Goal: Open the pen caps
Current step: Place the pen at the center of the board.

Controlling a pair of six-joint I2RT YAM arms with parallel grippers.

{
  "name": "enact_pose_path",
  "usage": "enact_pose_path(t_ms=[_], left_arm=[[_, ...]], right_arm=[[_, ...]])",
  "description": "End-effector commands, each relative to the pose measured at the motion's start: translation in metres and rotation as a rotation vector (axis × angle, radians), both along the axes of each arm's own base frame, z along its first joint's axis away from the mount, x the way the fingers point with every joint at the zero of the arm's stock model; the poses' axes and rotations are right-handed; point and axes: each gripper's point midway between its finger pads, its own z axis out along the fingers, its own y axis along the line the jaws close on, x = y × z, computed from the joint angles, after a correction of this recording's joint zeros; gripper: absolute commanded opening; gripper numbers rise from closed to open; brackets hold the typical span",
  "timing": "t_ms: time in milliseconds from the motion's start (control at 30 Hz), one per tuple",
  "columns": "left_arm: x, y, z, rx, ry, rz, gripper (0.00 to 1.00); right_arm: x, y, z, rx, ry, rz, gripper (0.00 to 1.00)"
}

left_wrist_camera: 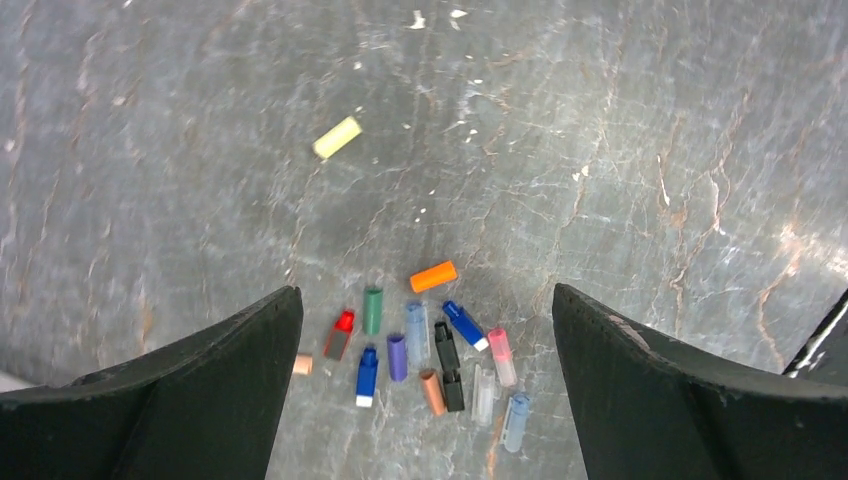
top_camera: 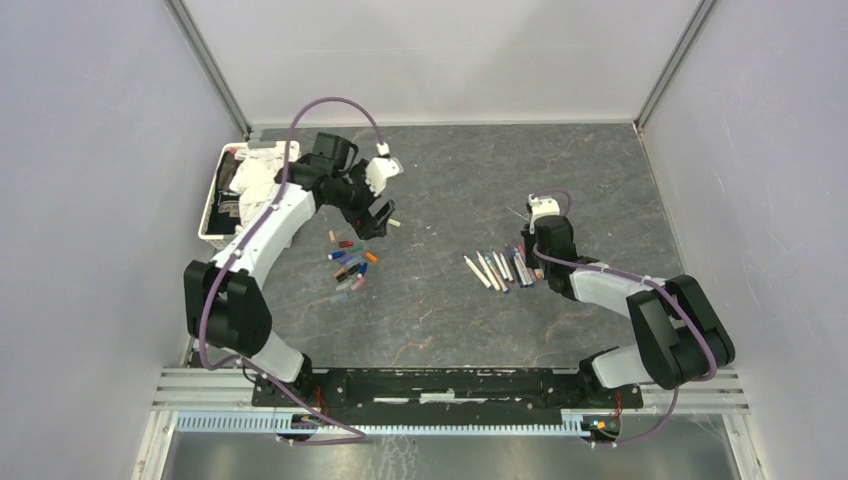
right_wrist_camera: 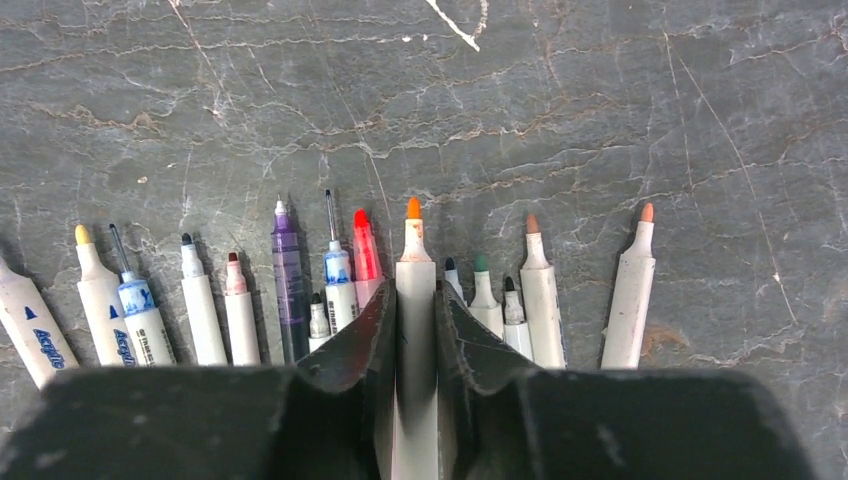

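Pen caps [left_wrist_camera: 397,357] flat, long axes mostly up-down in L-wrist view.

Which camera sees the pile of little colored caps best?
The left wrist view: the pen caps lie close up, each color clear. The top view shows them only as tiny specks. The right wrist view shows just pens, no caps.

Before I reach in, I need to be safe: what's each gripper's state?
Left gripper: open, holding nothing.
Right gripper: closed on the orange-tipped pen.
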Motion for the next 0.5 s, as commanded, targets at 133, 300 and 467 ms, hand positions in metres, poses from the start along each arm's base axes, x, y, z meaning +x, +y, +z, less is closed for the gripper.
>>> enact_pose_path(t_ms=[133, 300, 467], left_arm=[[0.003, 0.029, 0.057, -0.131, -0.036, 0.246, 1.0], [0.0, 0.039, 0.074, -0.136, -0.078, 0.306, 1.0], [0.015, 0.062, 0.092, -0.118, -0.181, 0.461, 1.0]], right_arm=[[0.012, 0.007, 0.014, 0.036, -0.052, 0.013, 0.31], [0.015, 0.009, 0.027, 0.054, -0.069, 0.009, 0.35], [0.025, 0.013, 0.069, 0.088, -0.137, 0.004, 0.68]])
